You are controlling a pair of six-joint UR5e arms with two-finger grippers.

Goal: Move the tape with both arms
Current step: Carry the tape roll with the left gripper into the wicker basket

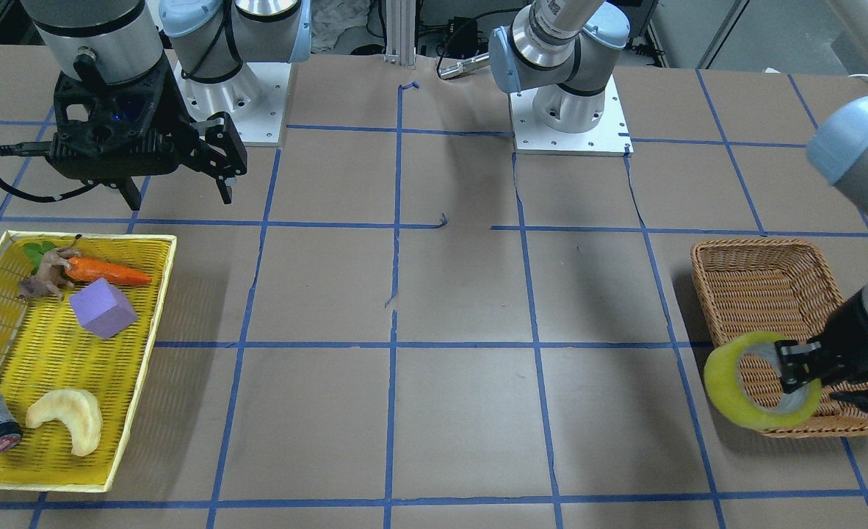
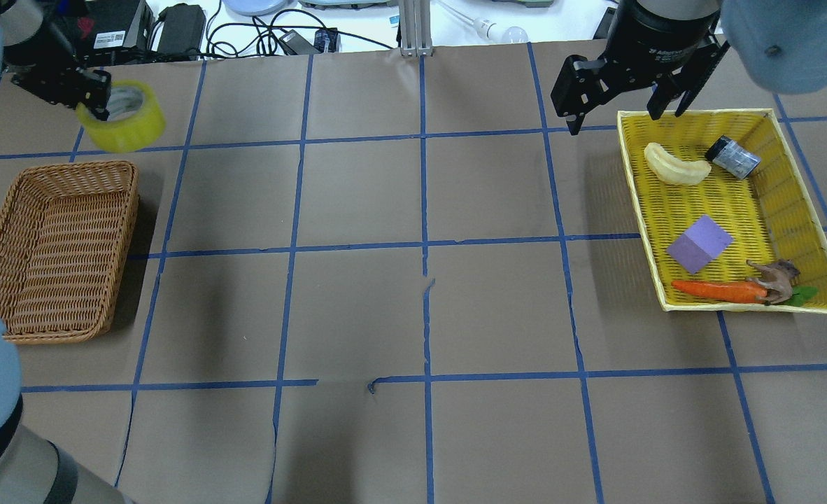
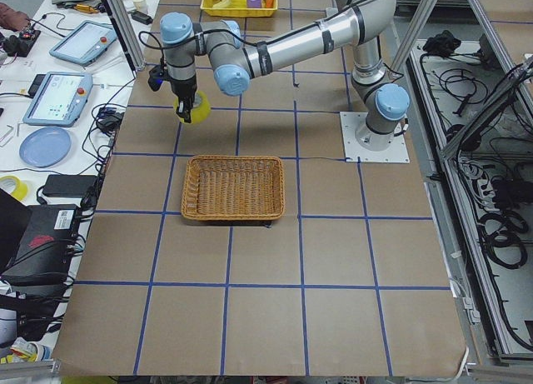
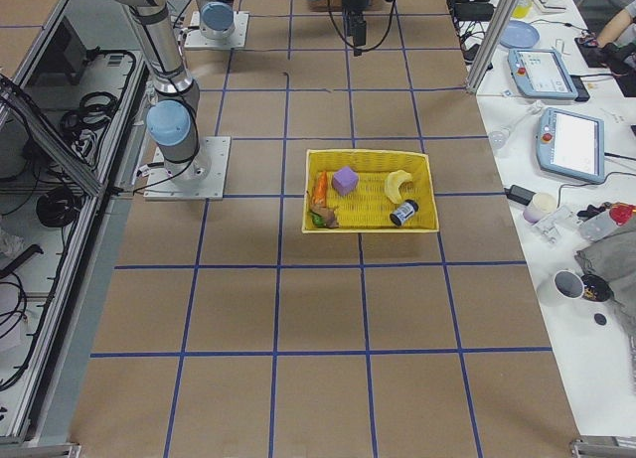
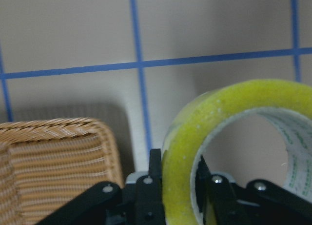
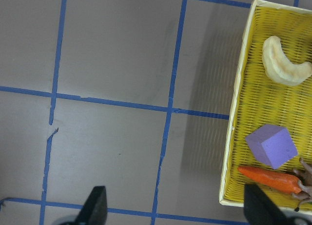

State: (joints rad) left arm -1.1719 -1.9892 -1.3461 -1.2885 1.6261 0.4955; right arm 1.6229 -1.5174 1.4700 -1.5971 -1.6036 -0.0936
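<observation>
The tape (image 2: pixel 121 120) is a yellow ring with a pale core. My left gripper (image 2: pixel 92 98) is shut on the ring's wall, one finger inside and one outside, as the left wrist view (image 5: pixel 180 191) shows. It holds the tape (image 1: pixel 728 382) in the air just past the far end of the wicker basket (image 2: pixel 8 210). The exterior left view shows the tape (image 3: pixel 191 111) beyond the basket (image 3: pixel 233 188). My right gripper (image 2: pixel 623 115) is open and empty, hanging above the table by the yellow tray's (image 2: pixel 637 210) far left corner; it also shows in the front view (image 1: pixel 181 197).
The yellow tray (image 1: pixel 147 323) holds a carrot (image 2: pixel 718 290), a purple cube (image 2: pixel 699 243), a pale curved piece (image 2: pixel 676 166), a dark cylinder (image 2: pixel 733 157) and a small toy animal (image 2: pixel 776 278). Brown paper with blue tape lines covers the table between tray and basket.
</observation>
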